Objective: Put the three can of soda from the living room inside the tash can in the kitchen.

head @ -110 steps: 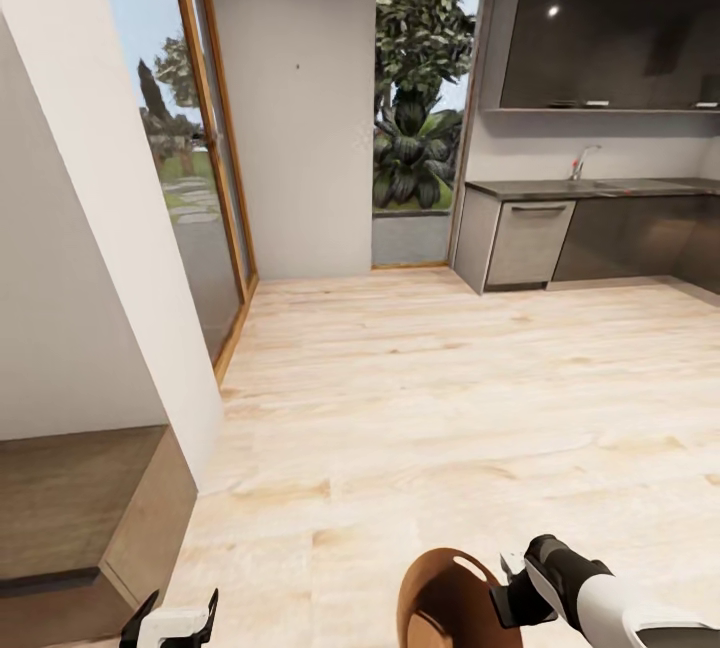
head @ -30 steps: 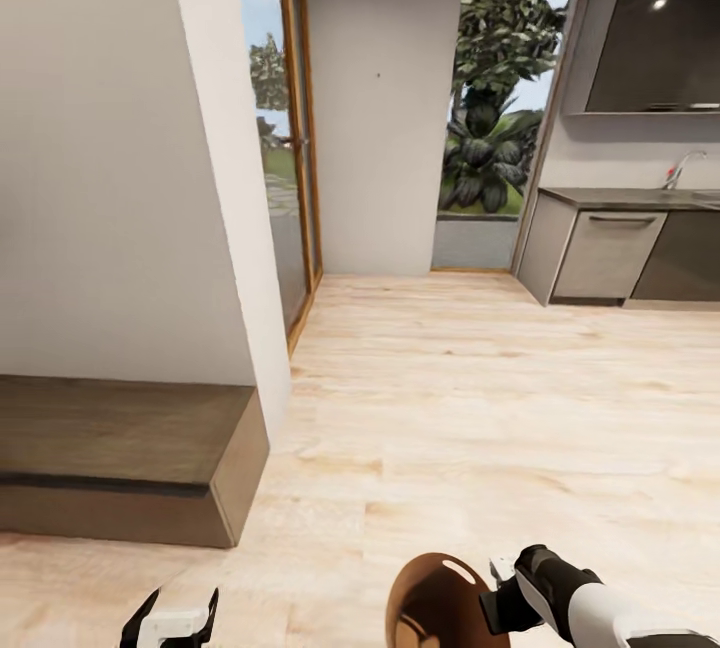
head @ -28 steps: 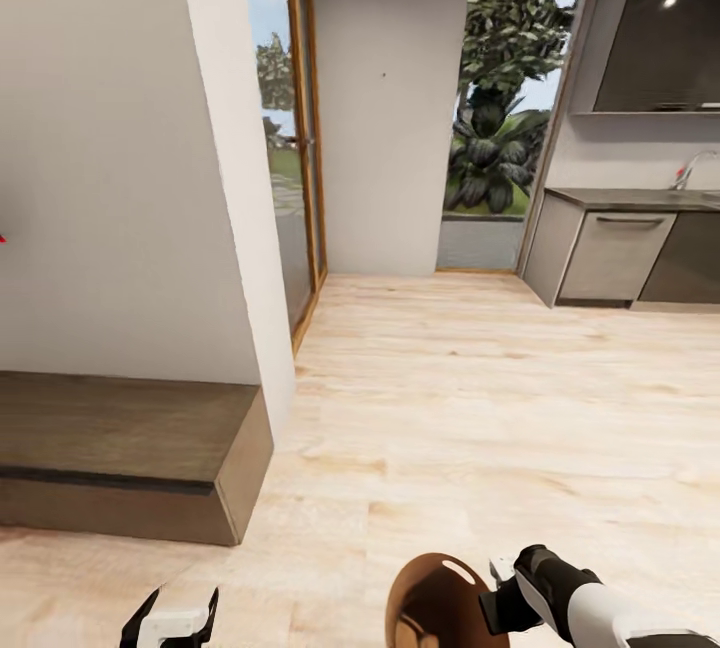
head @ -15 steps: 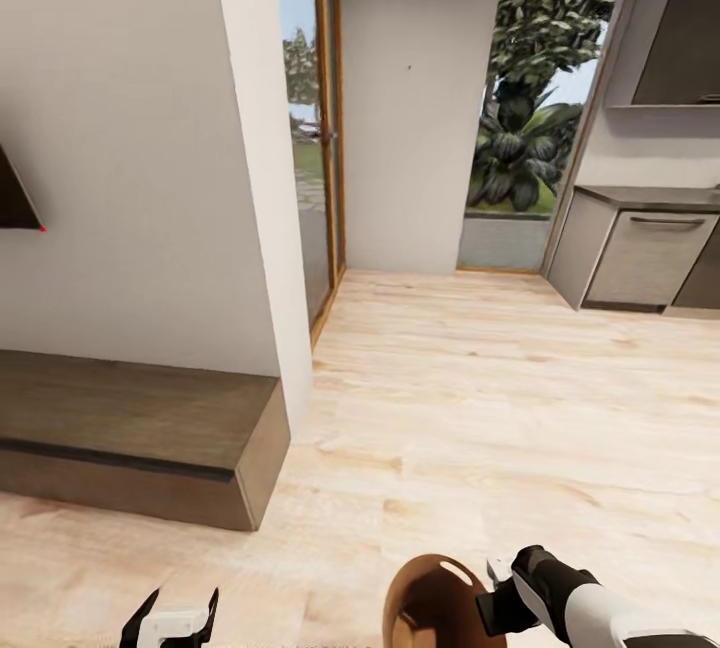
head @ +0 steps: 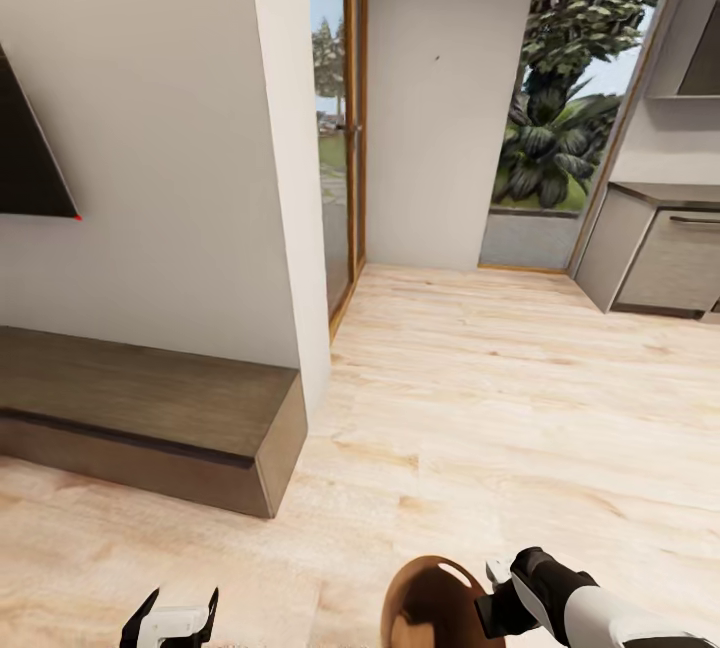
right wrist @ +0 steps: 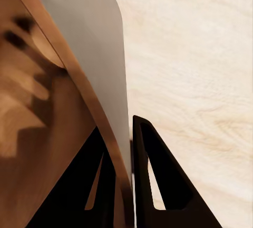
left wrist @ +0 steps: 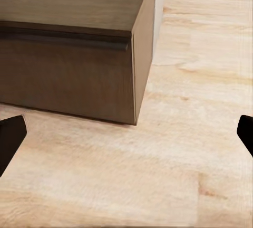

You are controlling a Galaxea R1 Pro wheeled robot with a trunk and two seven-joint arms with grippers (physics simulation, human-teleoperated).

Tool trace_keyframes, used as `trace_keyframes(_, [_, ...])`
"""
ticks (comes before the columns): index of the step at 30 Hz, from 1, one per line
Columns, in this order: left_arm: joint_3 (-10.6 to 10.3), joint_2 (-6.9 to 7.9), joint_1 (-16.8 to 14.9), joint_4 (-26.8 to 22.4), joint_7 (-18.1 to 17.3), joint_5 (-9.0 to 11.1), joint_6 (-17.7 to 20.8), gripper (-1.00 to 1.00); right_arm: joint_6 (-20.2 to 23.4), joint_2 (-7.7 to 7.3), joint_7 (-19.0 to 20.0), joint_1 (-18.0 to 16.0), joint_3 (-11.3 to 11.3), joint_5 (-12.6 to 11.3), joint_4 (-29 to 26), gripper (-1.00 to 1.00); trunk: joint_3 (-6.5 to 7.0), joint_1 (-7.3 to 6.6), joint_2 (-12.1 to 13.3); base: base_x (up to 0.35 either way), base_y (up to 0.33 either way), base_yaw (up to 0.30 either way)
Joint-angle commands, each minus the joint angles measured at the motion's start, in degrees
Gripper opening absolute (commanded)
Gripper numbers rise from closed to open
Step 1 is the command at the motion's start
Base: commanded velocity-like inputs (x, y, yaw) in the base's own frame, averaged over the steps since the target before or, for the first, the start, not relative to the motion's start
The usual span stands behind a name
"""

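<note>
The tash can [head: 432,600] hangs tilted at the lower edge of the head view, brown inside with an oval hand slot near its rim. My right gripper [head: 492,596] is shut on its rim. In the right wrist view the black fingers [right wrist: 153,175] pinch the bin's wall [right wrist: 92,48], grey outside and brown inside. My left gripper [head: 172,618] is low at the left, open and holding nothing; its fingertips [left wrist: 10,138] stand wide apart over pale wood floor. The cans of soda are out of view.
A low dark wooden bench [head: 150,408] runs along the white wall at the left, under a dark screen [head: 30,158]. A wall corner [head: 300,228] juts out beside a glass door [head: 345,158]. Grey kitchen cabinets [head: 660,258] stand at far right. Pale wood floor [head: 500,398] stretches ahead.
The whole view has swung left: the kitchen cabinets slid toward the right edge, and the bench and dark screen came into view. Both grippers keep their pose, the right still holding the bin.
</note>
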Motion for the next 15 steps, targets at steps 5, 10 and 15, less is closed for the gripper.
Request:
trace_keyframes(5, [0.0, 0.00, 0.0, 0.0, 0.0, 0.0, 0.0, 1.00, 0.1, 0.01, 0.3, 0.0, -0.6, -0.8, 0.0, -1.00, -0.35, 0.00, 0.0, 0.000, 0.000, 0.153])
trace_keyframes(10, [0.0, 0.00, 0.0, -0.1, 0.0, 0.0, 0.0, 1.00, 0.0, -0.11, 0.5, 0.0, -0.8, -0.8, -0.5, -1.00, -0.64, 0.00, 0.0, 0.000, 0.000, 0.134])
trace_keyframes(15, [0.0, 0.00, 0.0, -0.1, 0.0, 0.0, 0.0, 1.00, 0.0, 0.41, 0.4, 0.1, -0.7, -0.7, -0.3, -1.00, -0.70, 0.00, 0.0, 0.000, 0.000, 0.041])
